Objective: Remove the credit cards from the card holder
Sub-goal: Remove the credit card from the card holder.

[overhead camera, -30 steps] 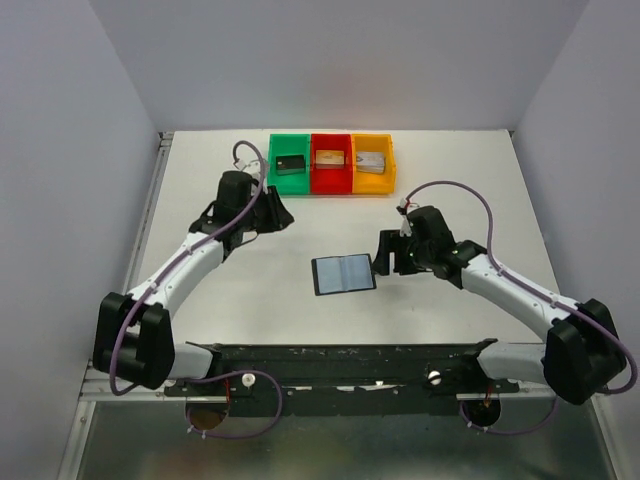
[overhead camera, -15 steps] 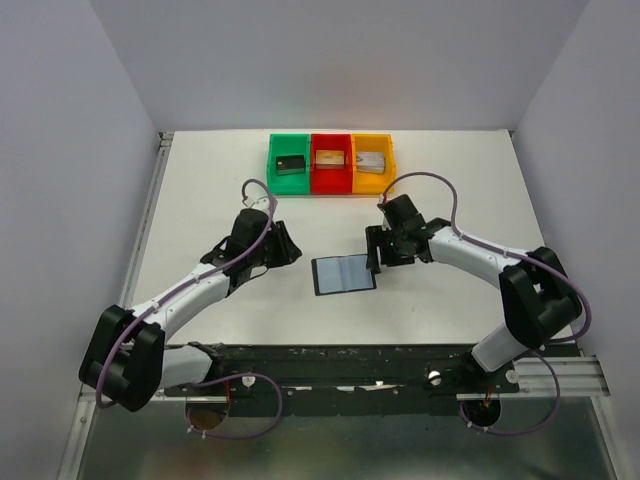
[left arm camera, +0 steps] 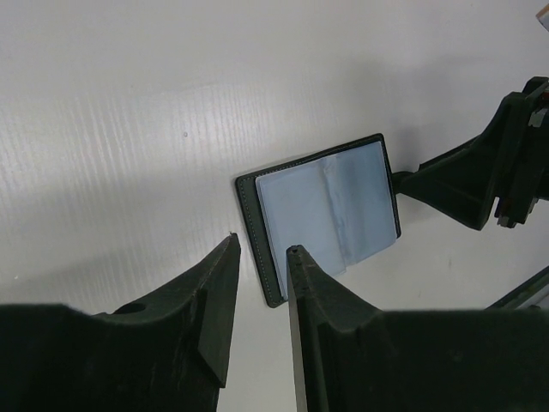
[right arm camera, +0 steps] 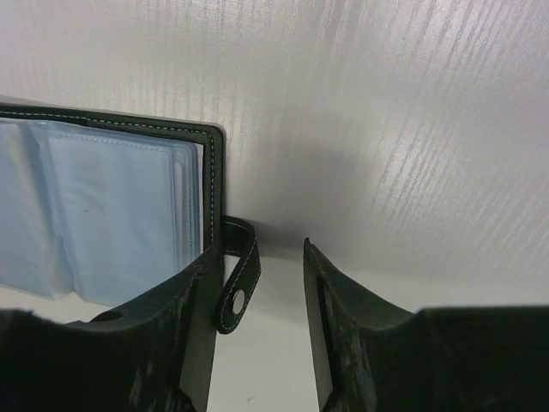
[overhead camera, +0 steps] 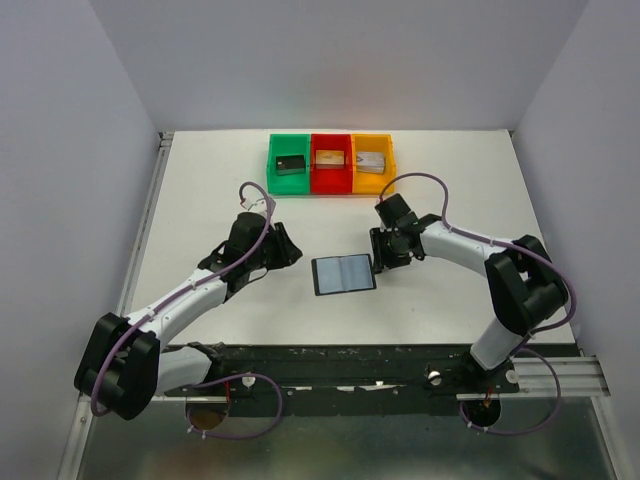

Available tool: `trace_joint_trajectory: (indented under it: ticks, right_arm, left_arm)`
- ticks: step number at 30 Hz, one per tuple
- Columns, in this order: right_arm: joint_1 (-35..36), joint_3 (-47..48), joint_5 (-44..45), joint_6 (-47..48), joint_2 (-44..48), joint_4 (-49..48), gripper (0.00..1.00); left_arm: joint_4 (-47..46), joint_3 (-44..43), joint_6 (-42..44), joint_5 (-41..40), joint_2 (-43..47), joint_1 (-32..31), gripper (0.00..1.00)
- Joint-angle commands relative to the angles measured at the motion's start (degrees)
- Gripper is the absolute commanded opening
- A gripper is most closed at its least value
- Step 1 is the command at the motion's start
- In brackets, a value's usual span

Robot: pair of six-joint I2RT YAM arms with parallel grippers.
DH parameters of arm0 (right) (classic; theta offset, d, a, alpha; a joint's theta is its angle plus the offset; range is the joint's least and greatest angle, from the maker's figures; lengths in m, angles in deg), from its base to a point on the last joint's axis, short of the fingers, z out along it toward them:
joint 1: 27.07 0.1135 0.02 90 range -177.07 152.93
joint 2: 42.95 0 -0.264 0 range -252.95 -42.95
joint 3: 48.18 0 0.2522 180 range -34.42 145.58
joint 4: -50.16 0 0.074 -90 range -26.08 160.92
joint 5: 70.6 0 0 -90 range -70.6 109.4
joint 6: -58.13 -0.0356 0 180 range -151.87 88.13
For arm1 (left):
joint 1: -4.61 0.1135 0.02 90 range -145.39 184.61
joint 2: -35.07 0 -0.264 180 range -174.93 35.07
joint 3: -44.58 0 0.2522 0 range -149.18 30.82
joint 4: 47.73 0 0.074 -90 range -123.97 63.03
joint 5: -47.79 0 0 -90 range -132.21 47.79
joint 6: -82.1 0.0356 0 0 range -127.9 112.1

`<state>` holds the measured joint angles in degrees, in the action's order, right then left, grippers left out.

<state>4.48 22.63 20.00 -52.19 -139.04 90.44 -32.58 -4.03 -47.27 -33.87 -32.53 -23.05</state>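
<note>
Card holder (overhead camera: 344, 274): one, opened flat, pockets up, middle of table (overhead camera: 450, 200), between two grippers. Long axis left-right, slightly tilted; snap strap (right arm camera: 238, 287) on right end, pointing right. Three bins in row at far edge: green bin (overhead camera: 289, 186), red bin (overhead camera: 331, 187), orange bin (overhead camera: 373, 186), one blocky item each. Left gripper (left arm camera: 262, 243): fingers apart, narrow gap, nothing between, just beside holder's left edge. Right gripper (right arm camera: 257, 257): fingers apart around strap, not clamped.

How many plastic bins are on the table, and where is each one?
3, in one row at the far side of the table: green bin on the left, red bin in the middle, orange bin on the right. None seems hidden.
</note>
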Motion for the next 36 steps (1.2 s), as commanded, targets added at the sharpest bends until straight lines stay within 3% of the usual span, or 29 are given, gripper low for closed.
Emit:
trace_joint_trajectory:
  ticks: [1,8,11,15,17,18,20,22,36]
  right_arm:
    - [0.4,1.1,1.1,0.7,-0.9,1.1,0.44]
    - [0.4,-0.8,-0.2,0.8,3.6,0.5,0.0]
    - [0.4,-1.6,-4.5,1.5,7.0,0.3,0.0]
    - [0.4,-4.4,-9.2,2.2,12.1,-1.6,0.0]
    - [0.5,-6.2,-11.3,2.2,14.3,-3.1,0.0]
    - [0.4,-7.0,-12.4,2.2,15.4,-3.9,0.0]
    - [0.4,-8.4,-13.7,2.3,16.7,-5.0,0.0]
    - [0.4,-9.1,-14.3,2.3,17.3,-5.3,0.0]
    - [0.4,-8.5,-16.7,4.9,19.7,-6.7,0.0]
  left_arm:
    - [-1.1,0.0,-0.5,-0.3,0.7,-0.6,0.41]
    - [-1.1,-0.8,-2.1,0.5,-1.0,-1.0,0.43]
    - [-1.1,-2.4,-4.7,0.4,-3.5,-2.1,0.5]
    - [-9.9,-0.1,-9.0,4.8,-6.0,-2.9,0.55]
    - [-17.3,2.4,-13.4,4.9,-6.3,-3.1,0.72]
    - [-19.1,2.9,-14.2,5.5,-6.8,-3.2,0.86]
    - [-18.7,1.0,-14.2,9.3,-8.9,-3.4,0.88]
    - [-15.0,-3.5,-12.1,13.2,-11.7,-3.8,0.99]
    - [-12.0,-10.6,-6.8,16.1,-21.9,-10.9,0.97]
